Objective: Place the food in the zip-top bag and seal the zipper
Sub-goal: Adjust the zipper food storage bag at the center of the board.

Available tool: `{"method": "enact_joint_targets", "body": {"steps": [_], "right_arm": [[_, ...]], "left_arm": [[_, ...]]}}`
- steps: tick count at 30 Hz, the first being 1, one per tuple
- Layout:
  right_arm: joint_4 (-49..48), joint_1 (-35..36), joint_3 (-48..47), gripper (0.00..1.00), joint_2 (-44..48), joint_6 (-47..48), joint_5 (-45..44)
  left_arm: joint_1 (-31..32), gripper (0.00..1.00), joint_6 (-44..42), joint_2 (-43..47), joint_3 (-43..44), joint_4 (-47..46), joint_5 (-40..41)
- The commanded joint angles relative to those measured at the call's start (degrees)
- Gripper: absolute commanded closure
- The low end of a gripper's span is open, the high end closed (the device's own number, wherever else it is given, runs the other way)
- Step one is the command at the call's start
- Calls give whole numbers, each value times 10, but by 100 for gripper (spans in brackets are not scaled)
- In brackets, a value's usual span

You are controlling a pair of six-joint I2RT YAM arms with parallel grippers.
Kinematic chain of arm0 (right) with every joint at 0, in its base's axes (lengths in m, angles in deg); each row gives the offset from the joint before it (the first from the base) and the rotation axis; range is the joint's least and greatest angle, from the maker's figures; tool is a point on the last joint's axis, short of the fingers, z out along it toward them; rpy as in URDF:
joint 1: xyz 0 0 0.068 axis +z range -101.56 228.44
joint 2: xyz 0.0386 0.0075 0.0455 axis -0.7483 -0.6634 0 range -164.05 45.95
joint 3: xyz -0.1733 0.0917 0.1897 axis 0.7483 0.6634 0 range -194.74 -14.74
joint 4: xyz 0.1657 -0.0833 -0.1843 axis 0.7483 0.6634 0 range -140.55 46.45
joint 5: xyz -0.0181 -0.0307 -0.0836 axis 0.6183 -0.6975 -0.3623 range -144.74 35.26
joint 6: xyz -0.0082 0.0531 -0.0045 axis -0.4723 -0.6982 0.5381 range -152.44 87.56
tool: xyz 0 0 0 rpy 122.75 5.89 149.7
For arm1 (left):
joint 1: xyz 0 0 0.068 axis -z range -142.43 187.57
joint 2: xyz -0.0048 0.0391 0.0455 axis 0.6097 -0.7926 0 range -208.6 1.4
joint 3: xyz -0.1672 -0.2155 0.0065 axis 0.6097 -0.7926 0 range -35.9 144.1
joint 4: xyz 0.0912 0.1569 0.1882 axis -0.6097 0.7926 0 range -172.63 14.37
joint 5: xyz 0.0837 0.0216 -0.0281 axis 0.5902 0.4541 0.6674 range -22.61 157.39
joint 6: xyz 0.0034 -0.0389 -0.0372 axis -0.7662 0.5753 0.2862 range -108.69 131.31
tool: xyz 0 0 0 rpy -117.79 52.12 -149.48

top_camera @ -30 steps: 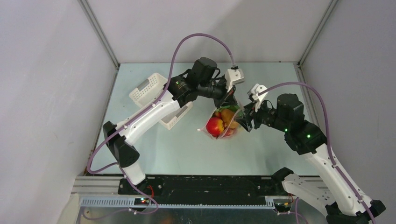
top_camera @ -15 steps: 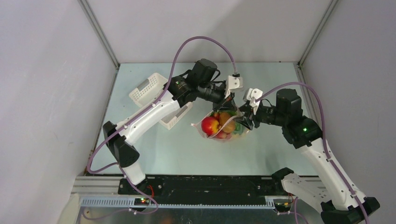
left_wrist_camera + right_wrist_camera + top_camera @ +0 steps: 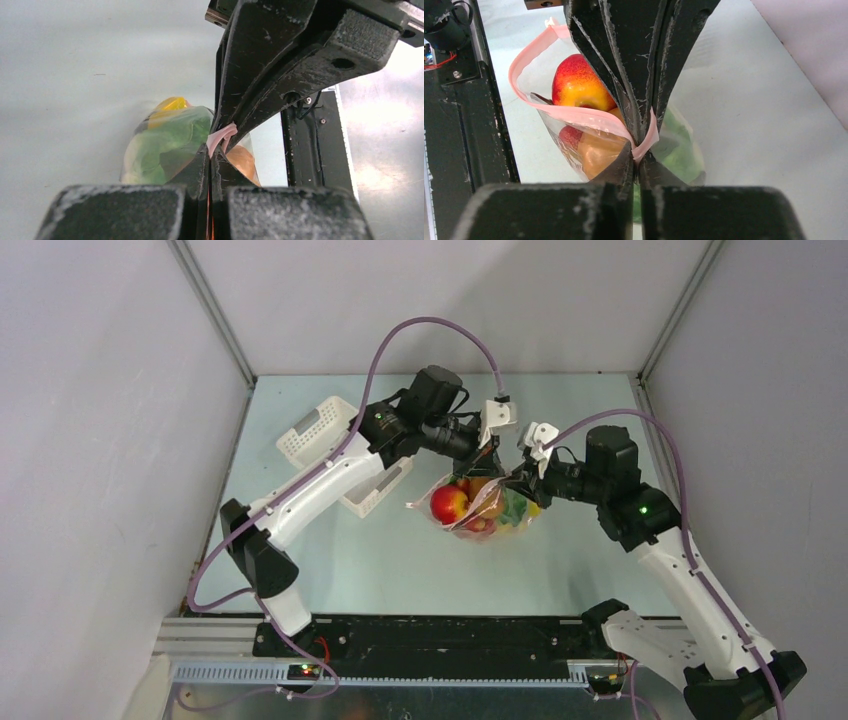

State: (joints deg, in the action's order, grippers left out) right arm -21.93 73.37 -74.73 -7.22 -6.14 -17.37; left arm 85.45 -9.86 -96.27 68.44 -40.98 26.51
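My left claw point(image 3: 220, 142) is pressing shut on the pink zipper strip point(image 3: 223, 134), and a small fold of it is bunching out between the fingers. My right claw point(image 3: 640, 142) is clamping the same strip where its two sides are meeting. Beyond that pinch the strip is looping wide, so the mouth of the bag point(image 3: 480, 515) is gaping.

Seen from above, both claws are sitting close together over the far edge of the bag, the left one just beside the right. The bag is hanging and bulging beneath them, toward the near side. I cannot tell whether its bottom is touching the surface point(image 3: 380, 560).

Inside the bag, a red and yellow apple point(image 3: 579, 85) is lying just under the open strip, with an orange piece point(image 3: 596, 150) below it. A green piece point(image 3: 165, 145) and a yellow piece point(image 3: 170, 104) are pressing against the plastic.

The surface is showing pale green, with grey walls point(image 3: 100, 440) closing it in on three sides. A white basket point(image 3: 325, 430) is sitting at the far left, partly under my left arm and apart from the bag. A black rail point(image 3: 430, 635) is running along the near edge.
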Motion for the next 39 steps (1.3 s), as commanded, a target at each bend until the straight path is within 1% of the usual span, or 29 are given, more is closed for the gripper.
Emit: {"method": "enact_joint_targets", "body": {"steps": [1,2,3,4,5,6,7,8,10,14,15,16,17,18,19,20,21,22,24,26,29,31,33,35,37,38,39], "right_arm": [[-19,3,7,100,16,-12,21],[-28,3,10,100,19,-14,21],[-34,3,18,100,26,-23,18],[-45,3,21,100,29,-26,17],[-49,2,27,100,35,-33,11],[-52,2,28,100,37,-37,9],[-52,1,31,100,40,-41,5],[-52,1,33,100,42,-43,2],[-52,0,35,100,43,-46,-2],[-59,-6,36,100,42,-66,-13],[-64,-9,36,100,42,-73,-18],[-67,-15,36,100,41,-86,-20],[-72,-18,36,100,40,-93,-26],[-75,-26,36,100,37,-112,-30],[-84,-30,36,100,37,-126,-51],[-89,-39,36,100,36,-158,-66],[-94,-45,36,100,36,-174,-90],[-94,-58,36,100,36,-201,-95],[-85,-75,36,100,35,-228,-89],[-80,-86,39,100,35,-237,-74],[-83,-92,51,100,39,-232,-62],[-88,-94,57,100,41,-230,-62],[-88,-95,61,100,43,-225,-57],[-90,-95,63,100,42,-223,-49],[-93,-97,64,100,40,-224,-46],[-94,-97,64,100,39,-224,-45],[-95,-96,64,100,36,-224,-46]], "left_arm": [[0,99,36,17,-2,-65,-16],[-1,98,40,19,-9,-78,-17],[-3,90,49,24,-12,-92,-16],[-5,74,62,26,-18,-98,-12],[-7,66,68,30,-22,-109,-10],[-9,47,74,32,-24,-113,-10],[-14,34,85,39,-30,-123,-10],[-17,10,98,42,-34,-129,-12],[-31,2,121,69,-57,-159,-17],[-72,0,168,133,-143,-241,-46],[-86,0,176,149,-188,-277,-47],[-93,0,187,179,-211,-294,-45],[-106,0,192,193,-259,-324,-43],[-111,0,202,223,-281,-337,-38],[-122,0,205,238,-330,-364,-37],[-128,0,214,270,-356,-378,-39],[-130,0,220,287,-406,-413,-42],[-133,0,232,323,-434,-458,-41],[-134,0,255,374,-533,-521,-25],[-136,0,268,418,-585,-555,9],[-140,0,272,457,-632,-581,66],[-146,0,274,463,-654,-580,101],[-161,0,284,460,-674,-590,104],[-191,0,307,447,-691,-639,79],[-212,0,329,424,-696,-677,31],[-216,0,335,414,-694,-687,-10],[-222,0,341,392,-692,-704,-34]]}}
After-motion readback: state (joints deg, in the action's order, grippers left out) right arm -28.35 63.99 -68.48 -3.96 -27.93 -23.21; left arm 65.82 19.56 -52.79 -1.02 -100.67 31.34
